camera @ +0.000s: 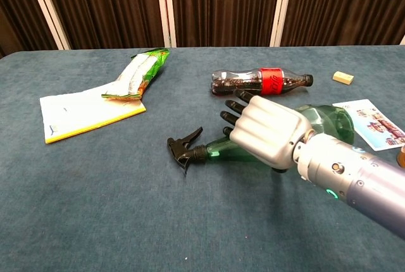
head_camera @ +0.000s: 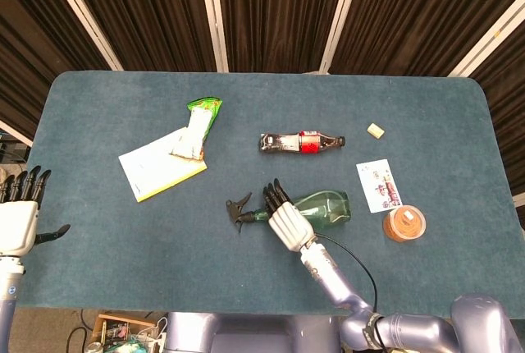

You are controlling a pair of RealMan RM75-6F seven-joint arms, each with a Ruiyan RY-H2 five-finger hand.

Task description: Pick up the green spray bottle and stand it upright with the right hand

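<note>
The green spray bottle (head_camera: 330, 205) lies on its side at the table's front centre, its black trigger head (camera: 183, 147) pointing left. My right hand (head_camera: 284, 220) reaches over the bottle's middle from the near side and grips it, fingers wrapped across the neck end. In the chest view the right hand (camera: 266, 134) hides most of the green body (camera: 328, 123), whose base end looks slightly raised. My left hand (head_camera: 18, 222) hovers off the table's front left corner, fingers apart and holding nothing.
A cola bottle (head_camera: 299, 142) lies just behind the spray bottle. A snack bag (head_camera: 198, 126) rests on a white and yellow pad (head_camera: 156, 168) at left. To the right are a printed card (head_camera: 379, 185), an orange-lidded tub (head_camera: 404, 223) and a small eraser (head_camera: 375, 130).
</note>
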